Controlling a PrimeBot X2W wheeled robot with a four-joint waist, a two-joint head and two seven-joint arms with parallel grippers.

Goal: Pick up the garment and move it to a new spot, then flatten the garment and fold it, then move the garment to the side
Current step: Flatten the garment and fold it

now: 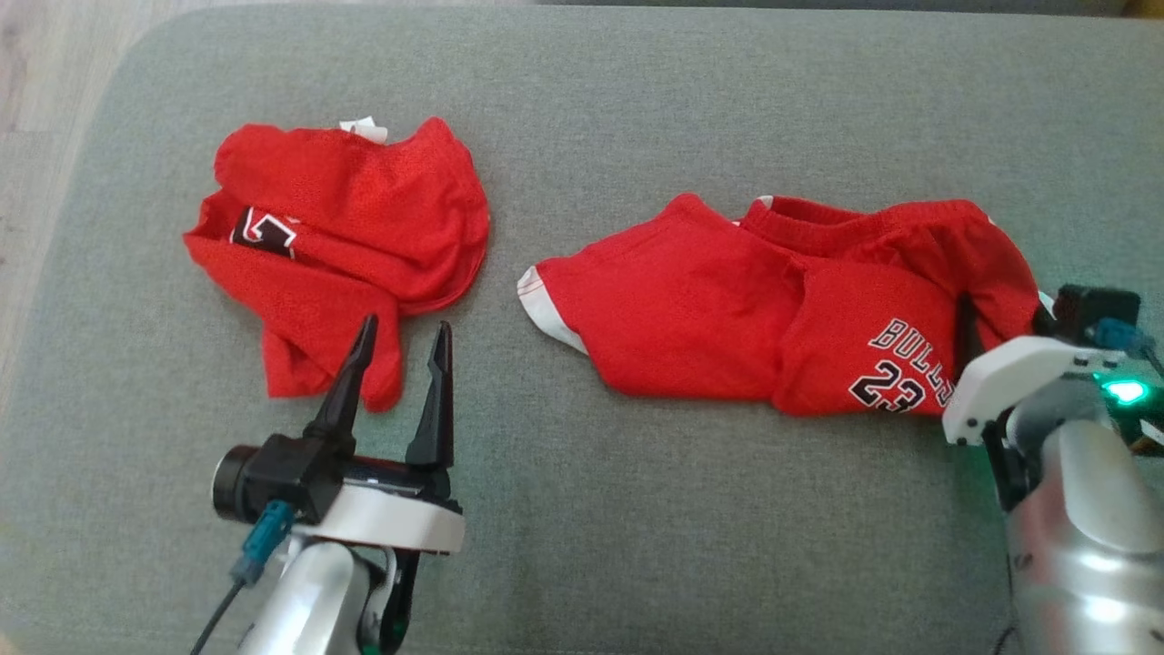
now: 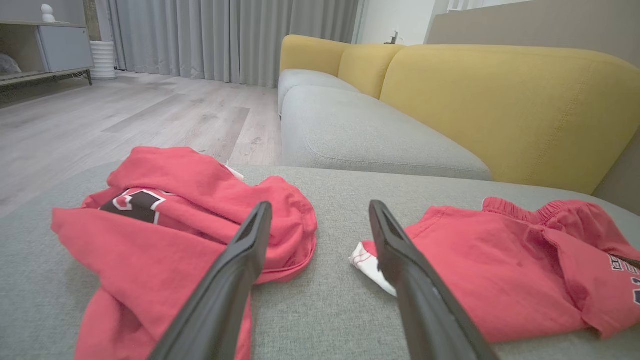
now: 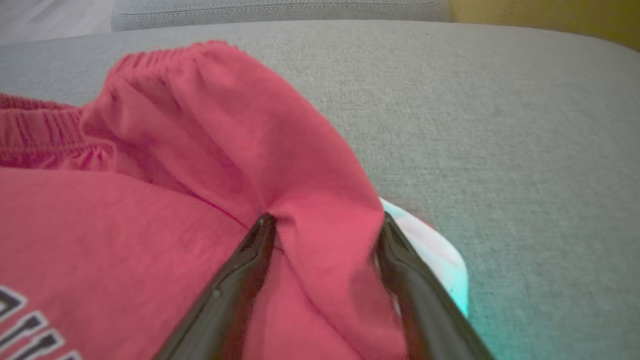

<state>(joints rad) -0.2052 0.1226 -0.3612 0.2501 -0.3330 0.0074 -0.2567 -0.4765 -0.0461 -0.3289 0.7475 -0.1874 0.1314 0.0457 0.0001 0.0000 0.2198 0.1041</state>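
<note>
Two red garments lie on the grey cushion (image 1: pixel 637 509). The garment at the right is a pair of red shorts (image 1: pixel 782 309) (image 2: pixel 500 270) (image 3: pixel 200 150) printed BULLS 23, crumpled, with white trim at its left end. My right gripper (image 1: pixel 1000 318) (image 3: pixel 325 217) is at its right end, open, its fingers pressed into the cloth with a raised fold between them. The other garment, a rumpled red jersey (image 1: pixel 355 218) (image 2: pixel 165 235), lies at the left. My left gripper (image 1: pixel 404 323) (image 2: pixel 319 205) hangs open over the jersey's near right edge, holding nothing.
The cushion's rounded left edge (image 1: pixel 82 182) drops to a wooden floor (image 2: pixel 125 115). Beyond the cushion stands a sofa with a grey seat (image 2: pixel 360 135) and yellow backs (image 2: pixel 500 100). Bare cushion lies between and in front of the garments.
</note>
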